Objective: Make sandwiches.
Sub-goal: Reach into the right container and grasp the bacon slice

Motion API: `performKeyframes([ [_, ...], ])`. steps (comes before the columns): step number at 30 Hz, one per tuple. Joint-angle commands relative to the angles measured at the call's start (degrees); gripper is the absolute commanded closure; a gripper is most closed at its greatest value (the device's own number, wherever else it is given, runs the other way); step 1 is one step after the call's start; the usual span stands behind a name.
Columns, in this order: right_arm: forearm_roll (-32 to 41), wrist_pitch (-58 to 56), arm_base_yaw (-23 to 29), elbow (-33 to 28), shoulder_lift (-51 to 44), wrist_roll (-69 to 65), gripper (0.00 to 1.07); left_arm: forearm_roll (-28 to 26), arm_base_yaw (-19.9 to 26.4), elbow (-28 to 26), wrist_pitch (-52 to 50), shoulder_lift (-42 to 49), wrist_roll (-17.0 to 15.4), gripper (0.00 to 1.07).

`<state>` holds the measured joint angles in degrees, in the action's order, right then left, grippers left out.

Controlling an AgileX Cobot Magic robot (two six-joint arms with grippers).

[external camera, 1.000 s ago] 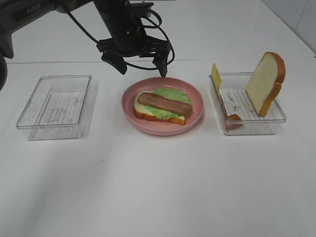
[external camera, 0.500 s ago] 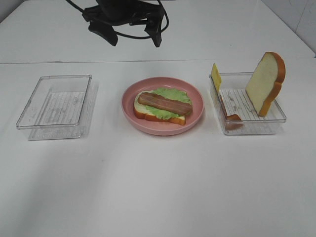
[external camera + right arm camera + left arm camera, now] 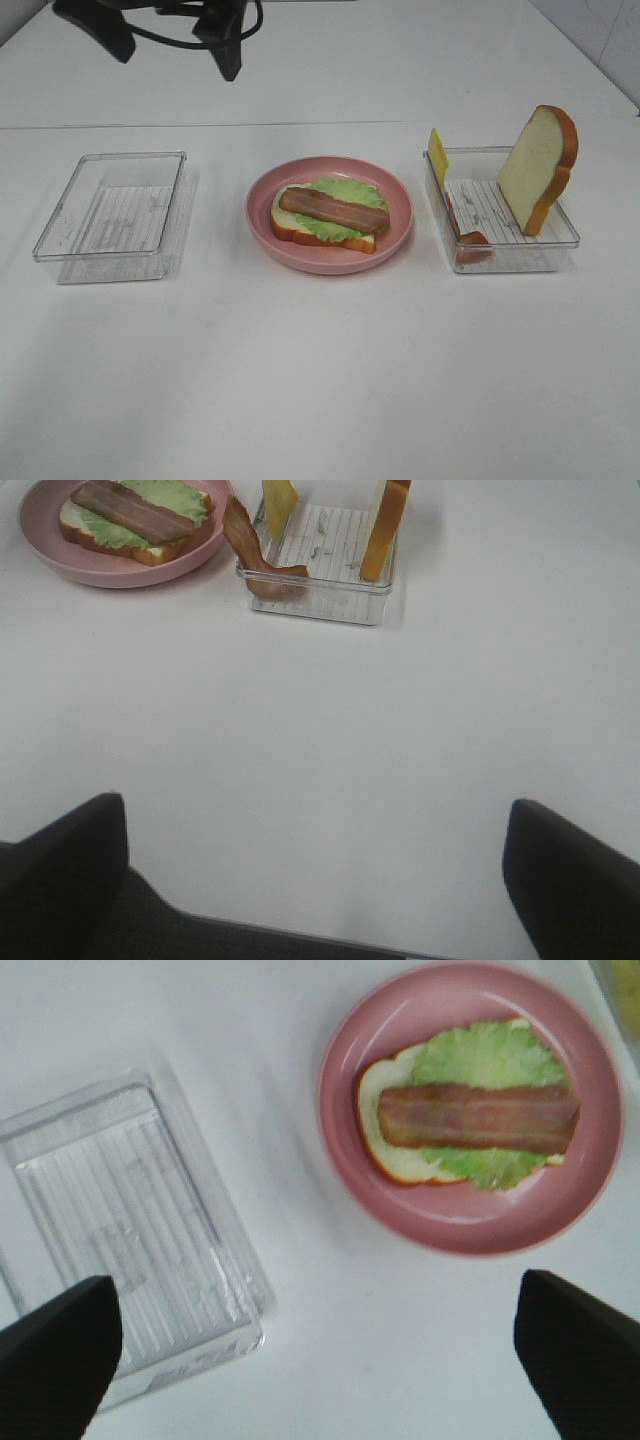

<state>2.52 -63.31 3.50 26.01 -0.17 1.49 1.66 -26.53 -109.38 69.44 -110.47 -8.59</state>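
Observation:
The open-faced sandwich (image 3: 330, 213), a white bread slice with green lettuce and one bacon strip on top, lies on the round pink plate (image 3: 400, 185). It also shows in the left wrist view (image 3: 470, 1120) and the right wrist view (image 3: 135, 515). A second bread slice (image 3: 538, 165), a yellow cheese slice (image 3: 437, 152) and a bacon strip (image 3: 465, 232) stand in the right clear tray (image 3: 510, 262). My left gripper (image 3: 170, 40) is open and empty, high at the back left, away from the plate. My right gripper (image 3: 320, 880) is open and empty over bare table in front of the right tray.
An empty clear tray (image 3: 110, 215) sits left of the plate and shows in the left wrist view (image 3: 120, 1250). The table is white. The right arm is out of the exterior view.
My left gripper has moved up and to the left, from just behind the plate to the back left corner. The food and trays have not moved.

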Motion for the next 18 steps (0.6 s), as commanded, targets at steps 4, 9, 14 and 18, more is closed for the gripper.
performKeyframes([
  [4,0.2,-0.2,-0.2,0.3,-2.1,0.1,0.09,1.3,2.5,12.3,6.0,9.6,-1.8,0.07],
  [9,0.2,-0.2,-0.2,0.3,-2.1,0.1,0.09,1.5,10.4,27.8,5.4,22.5,-1.7,0.07],
  [14,0.2,-0.2,-0.2,0.3,-2.1,0.1,0.09,1.4,15.4,37.5,2.2,33.5,-1.4,0.07],
  [18,0.2,-0.2,-0.2,0.3,-2.1,0.1,0.09,1.5,16.8,42.3,1.0,40.2,-1.4,0.07],
])
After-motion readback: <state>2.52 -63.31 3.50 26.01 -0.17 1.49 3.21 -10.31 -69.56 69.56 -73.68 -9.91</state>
